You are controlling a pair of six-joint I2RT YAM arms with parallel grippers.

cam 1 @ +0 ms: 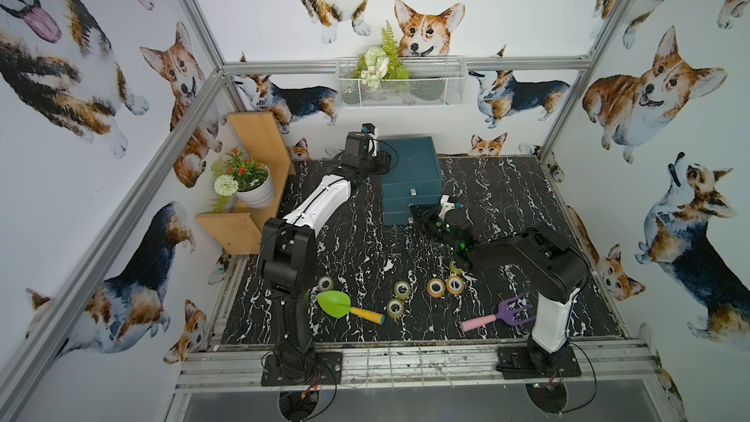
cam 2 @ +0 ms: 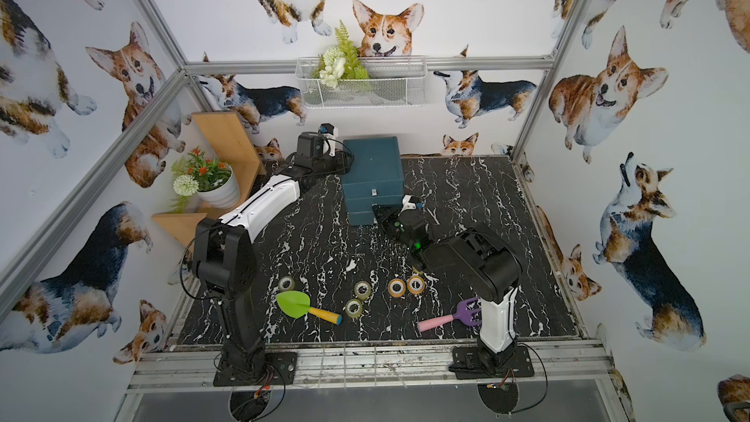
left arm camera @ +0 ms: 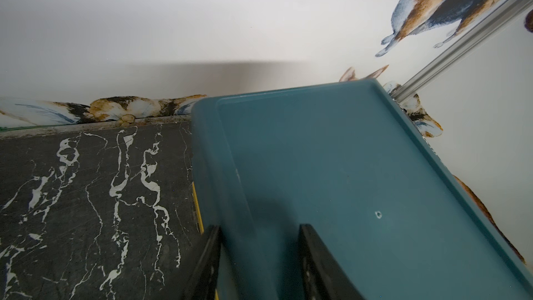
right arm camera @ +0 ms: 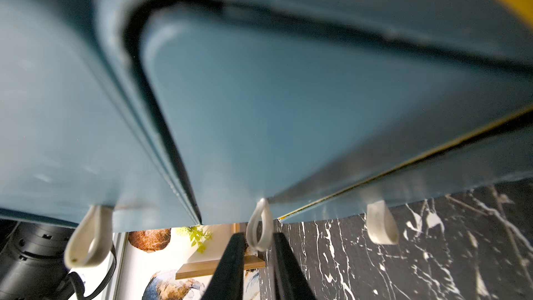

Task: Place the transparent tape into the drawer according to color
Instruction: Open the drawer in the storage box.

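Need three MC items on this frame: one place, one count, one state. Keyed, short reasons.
1. The green shovel lies: A) on the table; B) in the wire basket; C) on the drawer cabinet.
2. How many orange tape rolls show: A) one; B) two; C) four.
3. The right gripper: A) clamps an orange roll; B) holds the purple fork; C) has a white pull loop between its fingers.
1A: seen on the marble in both top views; 2B: a pair side by side; 3C: the right wrist view shows it.

Green toy shovel (cam 1: 333, 304), purple toy fork (cam 1: 514, 311), potted plant (cam 1: 244, 175) on wooden shelf (cam 1: 259, 140)
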